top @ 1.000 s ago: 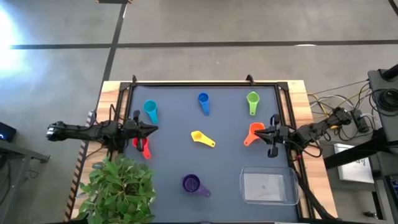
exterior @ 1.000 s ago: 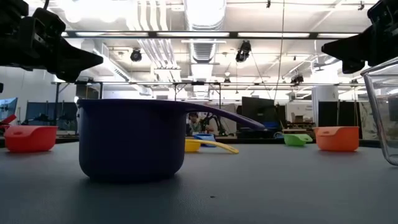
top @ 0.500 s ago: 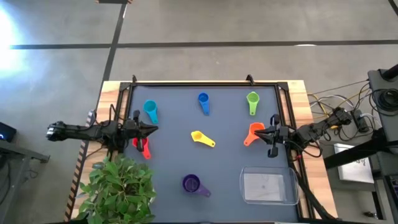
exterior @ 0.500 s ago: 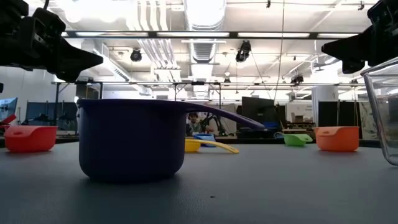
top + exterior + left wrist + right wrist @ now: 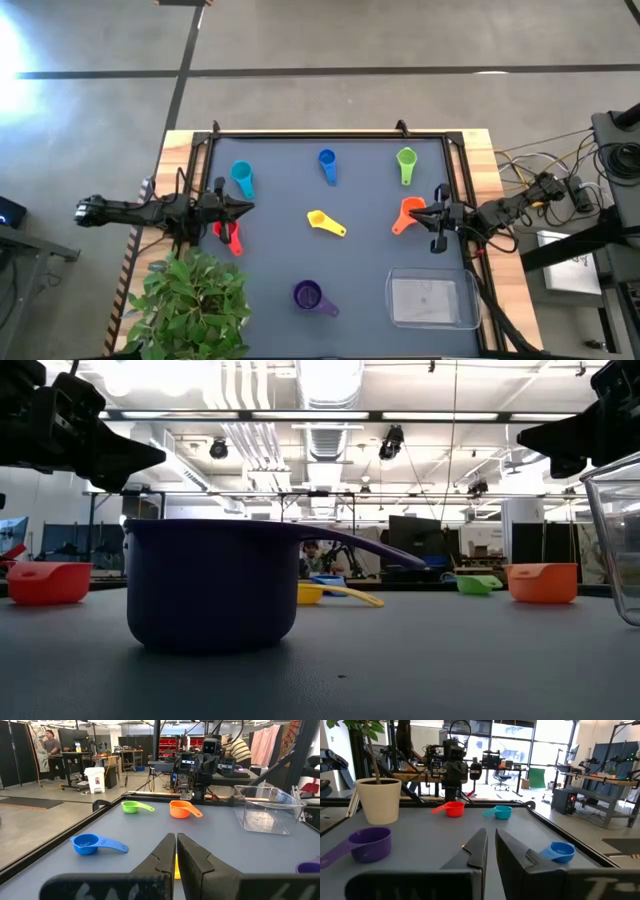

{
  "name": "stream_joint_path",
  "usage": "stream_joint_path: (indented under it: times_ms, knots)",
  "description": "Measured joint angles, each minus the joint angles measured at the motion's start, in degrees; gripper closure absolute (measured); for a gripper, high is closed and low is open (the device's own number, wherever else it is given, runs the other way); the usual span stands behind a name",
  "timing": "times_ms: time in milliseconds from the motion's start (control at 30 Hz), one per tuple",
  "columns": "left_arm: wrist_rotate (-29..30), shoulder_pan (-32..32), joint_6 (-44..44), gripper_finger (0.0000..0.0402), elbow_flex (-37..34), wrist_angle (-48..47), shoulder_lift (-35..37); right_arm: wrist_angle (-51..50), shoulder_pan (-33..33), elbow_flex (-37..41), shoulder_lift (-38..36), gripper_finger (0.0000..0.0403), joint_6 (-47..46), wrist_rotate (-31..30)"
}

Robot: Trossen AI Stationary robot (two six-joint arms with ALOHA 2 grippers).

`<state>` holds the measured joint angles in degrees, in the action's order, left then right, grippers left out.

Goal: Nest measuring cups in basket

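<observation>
The clear basket (image 5: 432,300) sits at the near right part of the grey table (image 5: 370,270) with nothing in it, and seven cups lie spread apart — none nested yet. The best way to do this step is probably to start with the biggest cup, set it flat in the basket, and then drop each smaller one inside it, so the handles should all point the same way. The purple cup (image 5: 309,296) lies just left of the basket and looks like a big one, so it may be a good first pick. The orange cup (image 5: 409,212) is right beside the right gripper (image 5: 436,218), the red cup (image 5: 229,234) lies just by the left gripper (image 5: 236,208), and the teal cup (image 5: 241,176) is near it too. The yellow cup (image 5: 324,222) is in the middle, and the blue cup (image 5: 327,163) and green cup (image 5: 405,162) sit along the far edge. A potted plant (image 5: 190,305) stands at the near left corner. Both grippers hang above the table — each has its jaws almost closed, with only a thin gap, and holds nothing and touches nothing.
</observation>
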<state>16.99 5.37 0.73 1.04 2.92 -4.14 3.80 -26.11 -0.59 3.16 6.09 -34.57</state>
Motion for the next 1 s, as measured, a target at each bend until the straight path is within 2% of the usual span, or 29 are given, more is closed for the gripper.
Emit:
stream_joint_path:
  times_ms: [833, 1000]
  knots:
    - [0.0, 0.0, 0.0, 0.0402, 0.0, 0.0, 0.0, 0.0, 0.0, 0.0, 0.0, 0.0374, 0.0, 0.0]
    - [0.0, 0.0, 0.0, 0.0402, 0.0, 0.0, 0.0, 0.2, 0.0, 0.0, 0.0, 0.0374, 3.7, 0.0]
